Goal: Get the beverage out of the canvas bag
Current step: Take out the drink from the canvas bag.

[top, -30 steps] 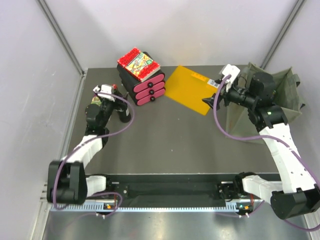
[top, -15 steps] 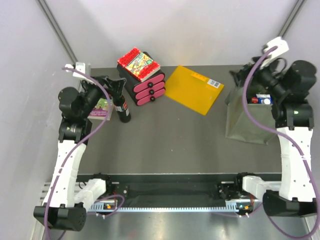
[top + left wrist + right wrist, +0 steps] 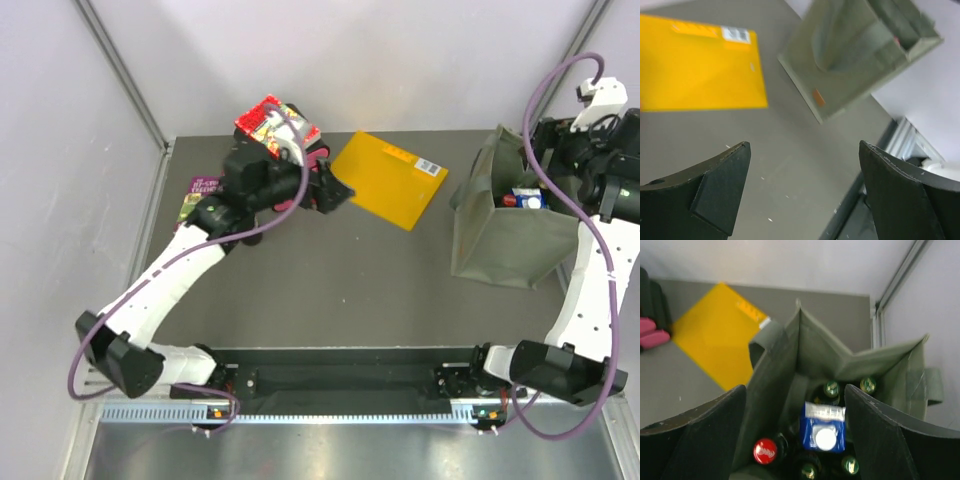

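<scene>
Hovering over the white-walled grey table (image 3: 350, 280), left gripper (image 3: 804, 150) and right gripper (image 3: 795, 390) gape empty.

Light: bright, even and diffuse, from overhead.
Shadows: faint and soft on the table (image 3: 350, 280).
Left wrist view: blurred; yellow folder (image 3: 700, 65) smeared.
Right wrist view: slightly soft; canvas bag (image 3: 785, 360) interior dim.

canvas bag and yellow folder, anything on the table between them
Nothing; only bare table lies between the canvas bag and the yellow folder, as the top external view shows.
</scene>
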Controlling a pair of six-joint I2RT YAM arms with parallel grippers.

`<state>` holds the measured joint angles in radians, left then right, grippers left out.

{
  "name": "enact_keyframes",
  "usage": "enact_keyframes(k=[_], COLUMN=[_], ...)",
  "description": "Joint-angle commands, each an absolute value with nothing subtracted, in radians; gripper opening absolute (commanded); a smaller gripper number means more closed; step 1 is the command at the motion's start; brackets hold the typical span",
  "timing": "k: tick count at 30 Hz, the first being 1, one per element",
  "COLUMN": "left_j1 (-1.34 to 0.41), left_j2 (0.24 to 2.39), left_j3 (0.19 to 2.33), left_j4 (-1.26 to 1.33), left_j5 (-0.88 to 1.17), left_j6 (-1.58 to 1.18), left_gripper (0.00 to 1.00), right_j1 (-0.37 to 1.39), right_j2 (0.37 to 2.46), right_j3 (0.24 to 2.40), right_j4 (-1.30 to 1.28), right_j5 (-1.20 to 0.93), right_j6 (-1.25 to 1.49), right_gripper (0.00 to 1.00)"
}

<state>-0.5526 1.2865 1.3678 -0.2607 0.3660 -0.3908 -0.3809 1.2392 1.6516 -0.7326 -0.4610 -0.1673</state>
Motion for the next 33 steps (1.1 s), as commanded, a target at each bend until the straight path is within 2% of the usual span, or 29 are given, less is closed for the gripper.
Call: enact_keyframes(k=[1, 10, 20, 33], left_j1=[-0.646, -0.719, -0.733, -0.733], left_j2=[1.344, 1.457, 1.490, 1.512], left_j3=[1.402, 1.393, 1.376, 1.365], left_j4=[-0.243, -0.161, -0.106, -0.064], left_j5=[0.342, 0.371, 0.406, 0.452], left_j6=[-0.393, -0.403, -0.407, -0.384], left_gripper=[0.93, 0.93, 0.93, 0.93], right_j1=[-0.411, -0.419, -0.419, -0.405], right_j2=[1.259, 1.278, 1.247, 1.236], right_j3=[1.694, 1.663, 1.589, 1.526], right_j4=[-0.909, -1.117, -1.209, -1.143], right_j5=[-0.474, -0.598, -0.598, -0.594], right_j6=[-0.302, -0.511, -0.610, -0.618], right_gripper=[0.79, 0.81, 0.83, 0.84])
